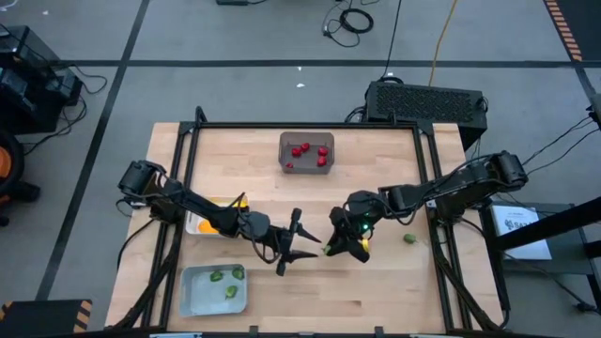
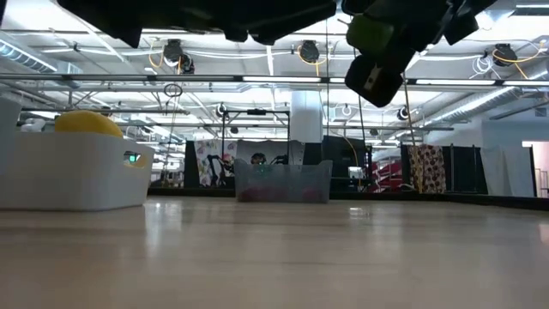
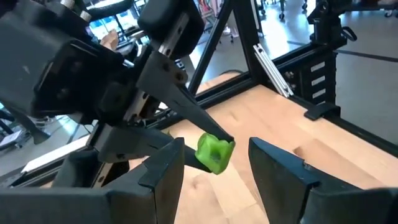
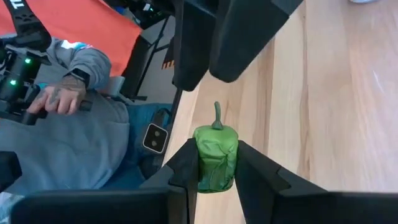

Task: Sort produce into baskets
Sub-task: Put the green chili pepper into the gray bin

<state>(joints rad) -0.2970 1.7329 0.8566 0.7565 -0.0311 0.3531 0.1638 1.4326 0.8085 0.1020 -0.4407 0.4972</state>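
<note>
My right gripper (image 1: 331, 247) is shut on a small green toy pepper (image 4: 216, 158) above the middle of the table. It shows high in the low view (image 2: 371, 33). My left gripper (image 3: 214, 180) is open right in front of it, and its two fingers stand on either side of the pepper (image 3: 214, 153) without plainly touching it. The dark grey bin (image 1: 305, 153) holds red berries. The white tray (image 1: 199, 223) holds yellow-orange pieces. The light grey-blue tray (image 1: 202, 299) holds green pieces. One more green piece (image 1: 410, 238) lies on the table at the right. My right gripper pinches the green pepper by its two opposite side walls (image 4: 200, 163) between its two fingers. The fingers come from the table's right side. The pepper's stem (image 4: 217, 115) points away from the wrist. The pepper is lifted clear of the table.
A black frame runs around the table's far and side edges (image 1: 310, 125). A person's hand (image 4: 62, 99) shows beyond the table's edge in the right wrist view. Bare wood lies at the near right (image 1: 376, 291).
</note>
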